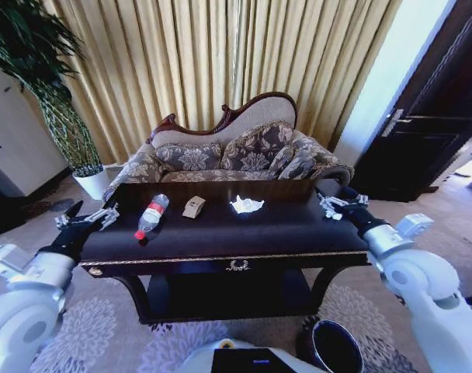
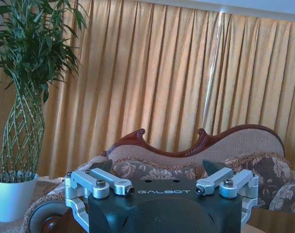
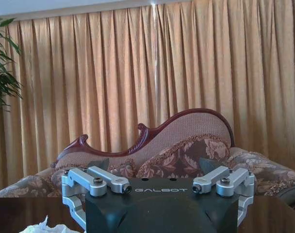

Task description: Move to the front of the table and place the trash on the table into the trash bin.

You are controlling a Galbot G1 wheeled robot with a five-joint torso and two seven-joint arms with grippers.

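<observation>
Both end effectors, left (image 1: 87, 217) and right (image 1: 338, 203), hover spread apart at the table (image 1: 220, 237) ends; bottle (image 1: 151, 216), paper scrap (image 1: 193, 206), tissue (image 1: 246, 204) lie between (bin (image 1: 333, 347) below).

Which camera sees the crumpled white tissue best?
The head view: the whole tissue lies in plain sight on the table. The right wrist view catches just a bit of it at the picture's edge. The left wrist view looks toward the sofa.

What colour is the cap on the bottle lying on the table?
Red. The bottle cap is clearest in the head view.
</observation>
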